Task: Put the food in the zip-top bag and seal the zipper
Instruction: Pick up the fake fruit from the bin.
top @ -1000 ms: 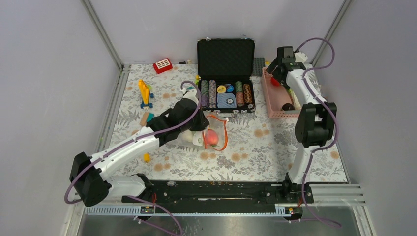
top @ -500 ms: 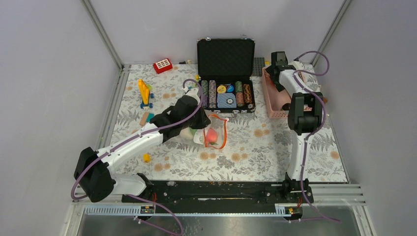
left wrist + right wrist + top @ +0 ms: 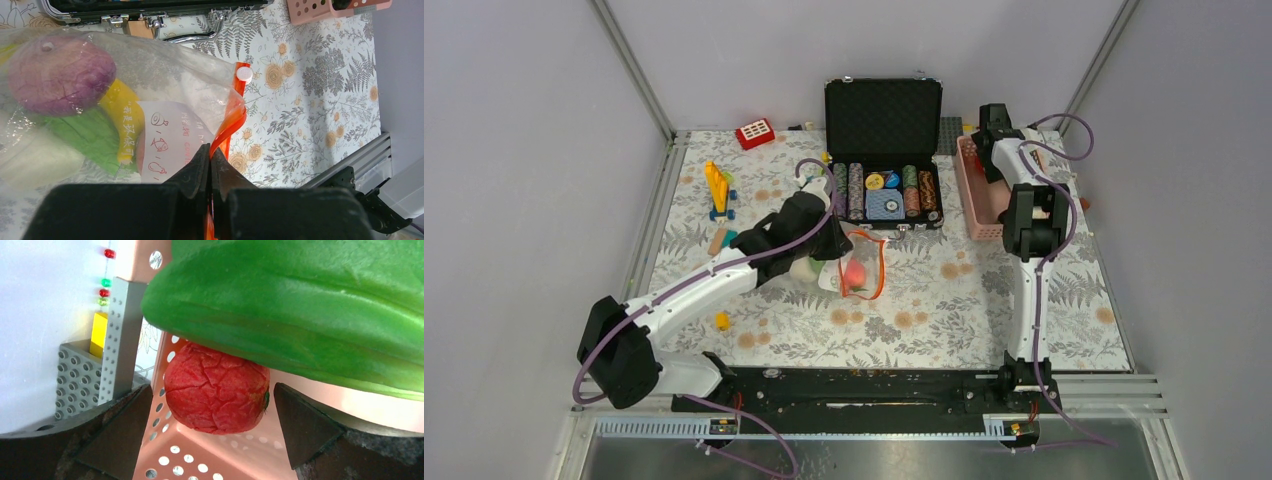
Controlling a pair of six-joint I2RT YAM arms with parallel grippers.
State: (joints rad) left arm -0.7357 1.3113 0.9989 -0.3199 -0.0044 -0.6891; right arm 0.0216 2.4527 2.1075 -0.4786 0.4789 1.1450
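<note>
Since a second ago the right arm has folded in tighter and its wrist has sunk lower into the pink basket [image 3: 976, 190], while the left arm has slid the zip-top bag [image 3: 859, 265] slightly toward the black chip case [image 3: 884, 150]. Nearest the bases, a small yellow piece [image 3: 721, 320] lies alone on the floral tablecloth [image 3: 924, 310]. Past it, mid-table, the left gripper [image 3: 210, 150] is pinched fully closed on the orange-red zipper [image 3: 232, 117], which curls up from between its fingers to a white slider tab. The bag lies on the cloth just in front of the case with its mouth not sealed, and through the clear plastic show a purple ball [image 3: 60, 75], a yellow banana [image 3: 122, 115] and a green leaf [image 3: 85, 135]; from above a pink-red round piece [image 3: 854, 275] also sits inside. Farther back at the right edge, the right gripper [image 3: 210, 390] reaches into the basket with its jaws spread wide, one finger on each side of a red round fruit [image 3: 215, 405] and not closed on it. A big green piece [image 3: 300, 305] lies over that fruit. Beyond the basket wall stand a grey studded block [image 3: 80, 375] and a yellow block [image 3: 99, 332].
</note>
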